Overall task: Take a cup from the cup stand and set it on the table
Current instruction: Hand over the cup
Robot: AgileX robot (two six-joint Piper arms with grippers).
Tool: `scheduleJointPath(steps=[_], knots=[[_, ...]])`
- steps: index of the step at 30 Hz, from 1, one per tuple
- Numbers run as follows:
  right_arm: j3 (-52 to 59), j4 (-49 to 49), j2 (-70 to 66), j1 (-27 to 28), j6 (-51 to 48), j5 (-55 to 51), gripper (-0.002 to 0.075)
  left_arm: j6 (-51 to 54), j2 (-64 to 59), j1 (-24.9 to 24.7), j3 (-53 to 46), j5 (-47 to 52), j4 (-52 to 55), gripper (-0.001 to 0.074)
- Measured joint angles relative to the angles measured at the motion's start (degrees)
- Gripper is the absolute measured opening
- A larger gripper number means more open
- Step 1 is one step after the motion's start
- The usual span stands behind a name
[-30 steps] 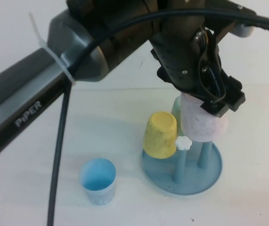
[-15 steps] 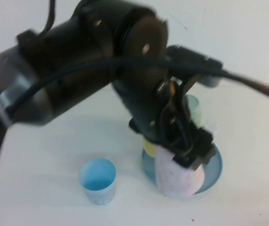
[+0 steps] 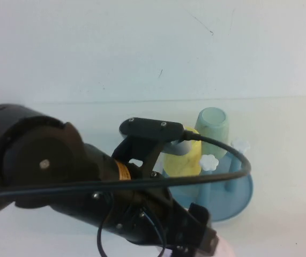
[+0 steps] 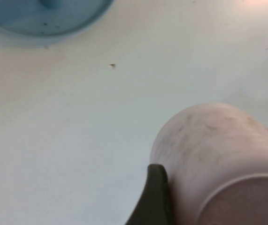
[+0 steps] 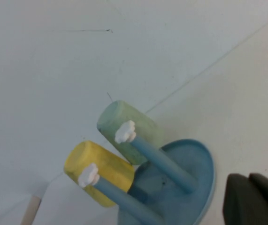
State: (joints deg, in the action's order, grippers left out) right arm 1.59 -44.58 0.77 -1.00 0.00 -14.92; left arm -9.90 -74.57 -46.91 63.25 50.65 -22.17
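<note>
1. One broad white table (image 3: 45,118) fills my remote view, with my left arm sweeping low across its near side.
2. My left gripper (image 3: 203,243) sits at the near edge of the high view, just in front of the cup stand (image 3: 238,201), its fingers (image 4: 152,197) spread wide around the pink cup (image 4: 213,154).
3. From the left wrist view, the cup lies tilted in that grip, its long axis running from the rounded closed base, which points toward the table, back to the rim near the camera; I cannot tell whether it touches the table.
4. On the stand, a yellow cup (image 3: 184,158) and a green cup (image 3: 213,128) hang upside down on pegs; two white-capped pegs (image 3: 208,162) stand bare.
5. My right gripper (image 5: 256,199) is closed and empty, off to the stand's side.
</note>
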Motion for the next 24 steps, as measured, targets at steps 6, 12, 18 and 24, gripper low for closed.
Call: scheduleJointPath(steps=[6,12,18,24], knots=[[0.0,-0.22,0.0,0.0,-6.84,-1.52,-0.0003,4.61,1.24,1.33,-1.91,-4.75,-18.19,0.0563],[0.0,-9.78,0.0,0.0,-25.74,-5.45,-0.0003,17.57,0.74,11.08,-3.4,-6.16,-40.89,0.0563],[-0.2,-36.01,0.0,0.0,-62.61,-11.27,-0.0003,33.74,-3.39,21.33,-10.12,1.97,-65.67,0.0563],[-0.68,-47.93,-5.59,0.0,-84.92,-21.88,0.0022,43.83,-5.16,22.54,-16.91,5.9,-72.63,0.0563]])
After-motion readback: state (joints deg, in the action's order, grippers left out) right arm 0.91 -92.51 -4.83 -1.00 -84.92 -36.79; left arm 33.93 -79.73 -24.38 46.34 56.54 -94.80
